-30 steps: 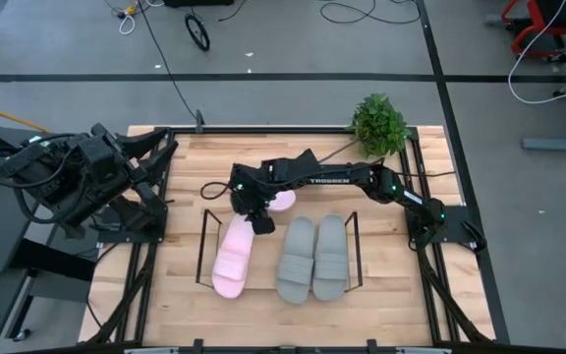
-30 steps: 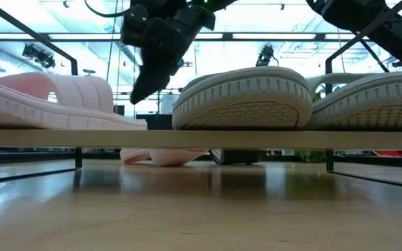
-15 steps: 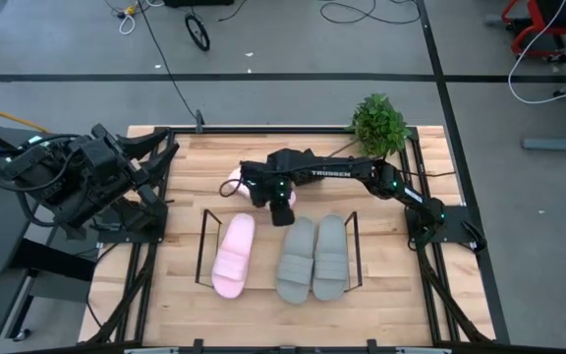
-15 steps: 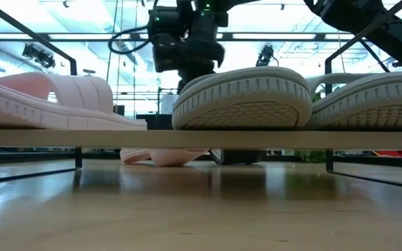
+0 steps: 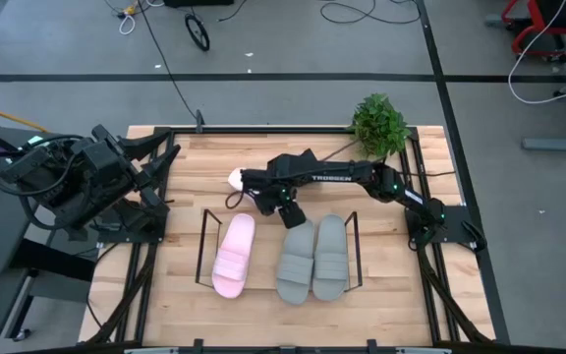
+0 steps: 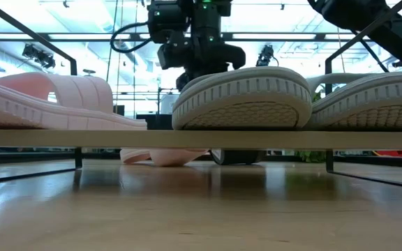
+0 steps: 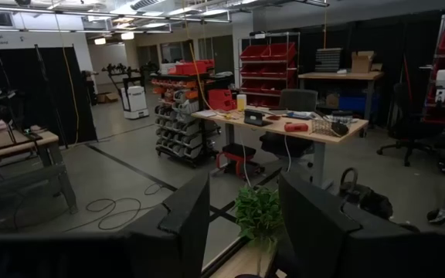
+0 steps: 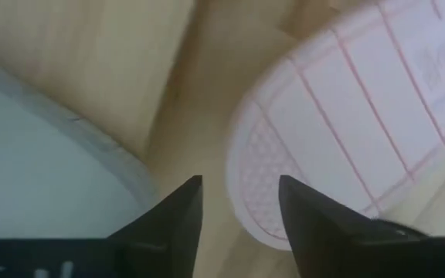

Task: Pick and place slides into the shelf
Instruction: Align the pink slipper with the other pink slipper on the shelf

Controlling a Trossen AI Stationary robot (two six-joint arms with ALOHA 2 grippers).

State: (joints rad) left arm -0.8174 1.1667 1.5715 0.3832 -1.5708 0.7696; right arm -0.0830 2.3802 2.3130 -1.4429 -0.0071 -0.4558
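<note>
Since half a second ago, we see the right hand (image 5: 285,209) shift a little toward the grey pair, now hovering over the worktop (image 5: 180,157) just behind the shelf (image 5: 204,241), between the rack's back edge and the last loose sandal. Its two fingers (image 8: 178,212) stand parted with nothing between them; the right wrist view shows bare wood in the gap, a pale grey sandal's edge to one side and a pink sole to the other.

Three of the four slides already sit on the shelf: one pink slide (image 5: 233,255) toward the left end and the two grey slides (image 5: 314,258) side by side toward the right, with an open slot between pink and grey. The second pink slide (image 5: 237,178) lies on the worktop behind the shelf, mostly hidden under the right arm in the high view; the pink ribbed sole facing the wrist camera suggests it may be lying sole up, though we cannot be sure.

We judge the task about three-quarters done: what remains is to grasp that last pink slide and set it in the empty slot.

The left hand (image 7: 242,224) waits off the worktop's left side, its fingers apart and empty.
</note>
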